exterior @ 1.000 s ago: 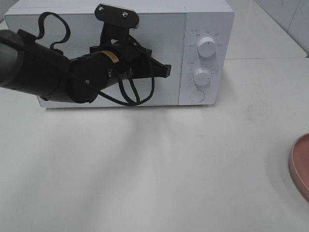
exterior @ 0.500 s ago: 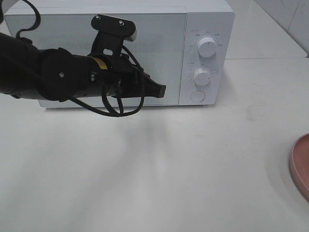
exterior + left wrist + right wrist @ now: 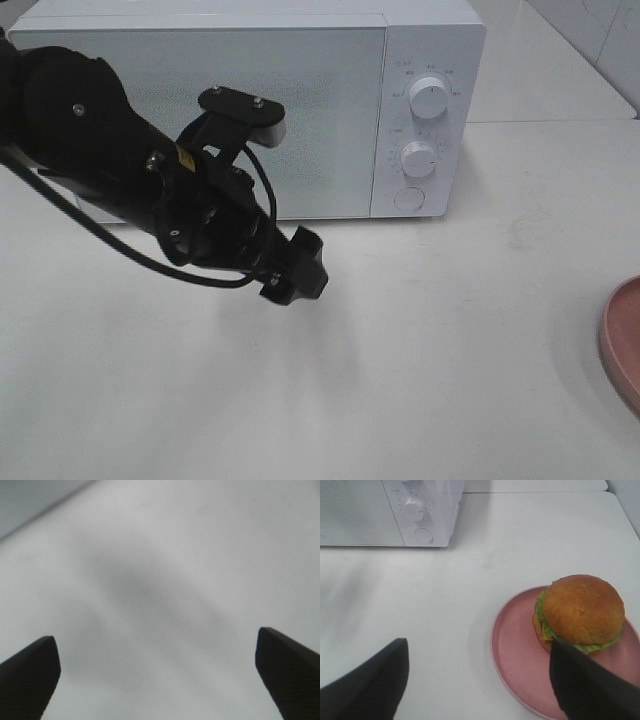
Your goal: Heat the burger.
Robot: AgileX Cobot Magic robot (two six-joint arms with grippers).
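Sitting bun-up on the pink plate (image 3: 512, 680), the burger (image 3: 581, 612) waits just beyond the right gripper (image 3: 480, 682), whose fingers are wide apart and empty.

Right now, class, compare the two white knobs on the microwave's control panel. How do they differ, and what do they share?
The upper knob sits near the top of the microwave panel; the lower knob sits below it, just above a round button. The upper knob's ridge leans to one side; the lower knob's ridge angle is hard to read. Both are white, round and ringed by faint markings.
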